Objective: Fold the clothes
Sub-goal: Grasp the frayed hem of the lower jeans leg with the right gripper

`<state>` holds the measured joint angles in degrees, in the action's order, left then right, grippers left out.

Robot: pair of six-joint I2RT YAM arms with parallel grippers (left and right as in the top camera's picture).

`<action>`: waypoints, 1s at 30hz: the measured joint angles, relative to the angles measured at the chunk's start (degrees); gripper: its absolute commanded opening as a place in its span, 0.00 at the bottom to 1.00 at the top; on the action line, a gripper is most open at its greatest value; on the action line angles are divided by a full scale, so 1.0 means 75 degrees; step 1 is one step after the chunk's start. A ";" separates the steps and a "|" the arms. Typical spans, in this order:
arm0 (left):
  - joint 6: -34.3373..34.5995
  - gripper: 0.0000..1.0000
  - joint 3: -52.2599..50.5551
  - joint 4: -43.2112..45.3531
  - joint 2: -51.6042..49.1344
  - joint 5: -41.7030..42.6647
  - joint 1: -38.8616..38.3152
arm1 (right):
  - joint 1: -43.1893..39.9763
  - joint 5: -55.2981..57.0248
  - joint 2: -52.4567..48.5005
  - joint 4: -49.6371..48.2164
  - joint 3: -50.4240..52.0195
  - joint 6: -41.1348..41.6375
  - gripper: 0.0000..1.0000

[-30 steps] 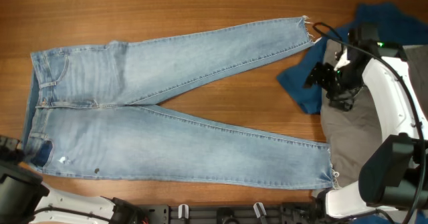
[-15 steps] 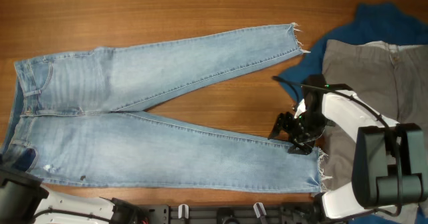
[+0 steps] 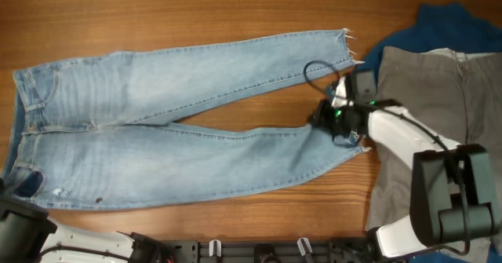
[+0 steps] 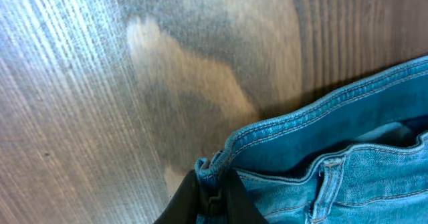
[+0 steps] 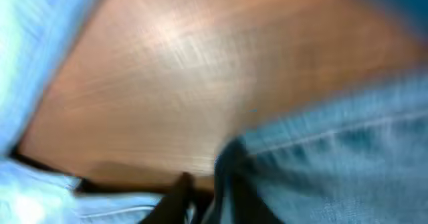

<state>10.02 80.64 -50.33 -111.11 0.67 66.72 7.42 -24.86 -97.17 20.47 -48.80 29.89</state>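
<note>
The jeans [image 3: 157, 129] are washed denim, matt, with raised stitched seams and frayed hems. The table [image 3: 196, 12] is smooth wood, fine-grained, with a faint sheen. The grey trousers [image 3: 439, 98] are matt woven cloth. The right arm's shell [image 3: 396, 131] is glossy white plastic.

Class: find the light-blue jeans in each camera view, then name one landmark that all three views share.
Overhead: the jeans lie spread across most of the picture, waistband at the left, hems at the right.
Left wrist: the jeans' waistband fills the lower right.
Right wrist: blurred denim at the lower right and along the left edge.
Shared landmark: the wooden table.
</note>
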 measured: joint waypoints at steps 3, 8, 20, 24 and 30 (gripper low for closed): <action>0.0026 0.08 0.0000 0.0035 0.0000 0.0309 0.0015 | -0.0236 -0.0023 0.0082 0.1387 -0.1224 -0.0679 0.52; 0.0029 0.09 0.0000 -0.0012 0.0000 0.0560 0.0023 | -0.0271 0.0927 0.0501 0.4890 -0.1341 -0.0175 0.69; 0.0029 0.10 0.0000 0.0000 0.0003 0.0644 0.0029 | -0.1204 0.1463 0.0799 0.2754 0.0737 0.0574 0.04; 0.0009 0.08 0.0006 -0.0076 0.0003 0.0525 0.0029 | -0.1204 0.1402 0.1198 0.6181 -0.0286 0.0463 0.04; -0.0009 0.06 0.0012 -0.0131 0.0175 0.0446 0.0067 | -0.1183 0.1285 0.2241 0.5356 -0.1530 0.0516 0.04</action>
<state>9.96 80.73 -51.31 -109.80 4.01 67.22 -1.45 -15.22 -80.36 60.64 -60.27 33.76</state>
